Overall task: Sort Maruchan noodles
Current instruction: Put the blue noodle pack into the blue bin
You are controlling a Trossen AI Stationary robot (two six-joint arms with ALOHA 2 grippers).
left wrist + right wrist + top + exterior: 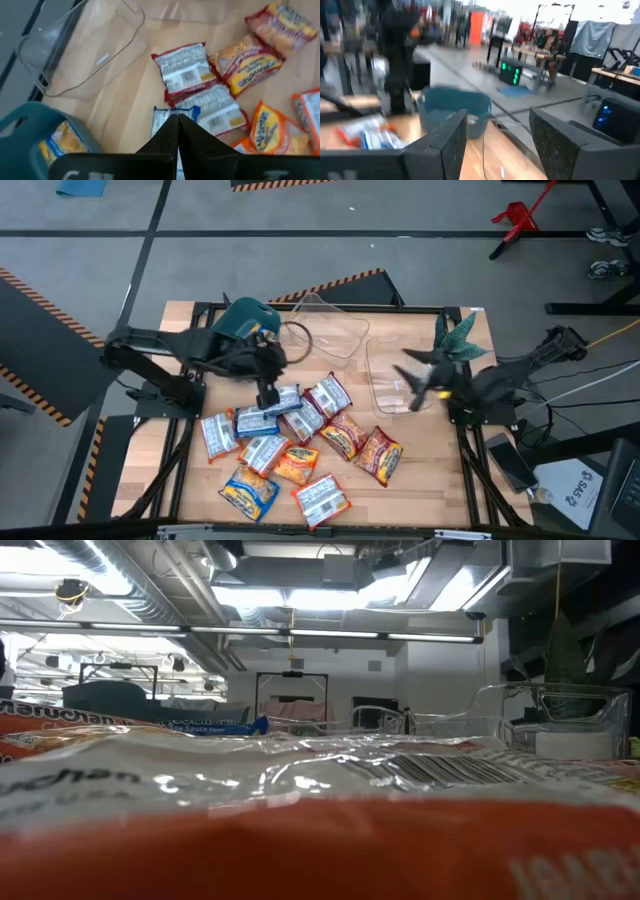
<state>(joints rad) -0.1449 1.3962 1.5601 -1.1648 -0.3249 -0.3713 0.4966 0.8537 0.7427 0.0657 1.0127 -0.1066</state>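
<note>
Several Maruchan noodle packets (300,445) in orange, red-white and blue-yellow lie in a loose pile on the wooden table. My left gripper (267,393) hangs over the pile's far left part, shut above a blue-and-white packet (255,421). My right gripper (495,145) is open and holds nothing; it floats level above the right clear container (395,370). A teal bin (245,320) at the far left holds a yellow-blue packet (60,142). My left gripper holds nothing between its two shut fingers. The fingers slant down from the table's left and far side. The fingers hide part of the packet, which lies under them in the pile.
A second clear container (325,325) stands at the far middle, next to the teal bin. A green leafy object (455,340) sits at the far right corner. Bare wood shows along the table's near right.
</note>
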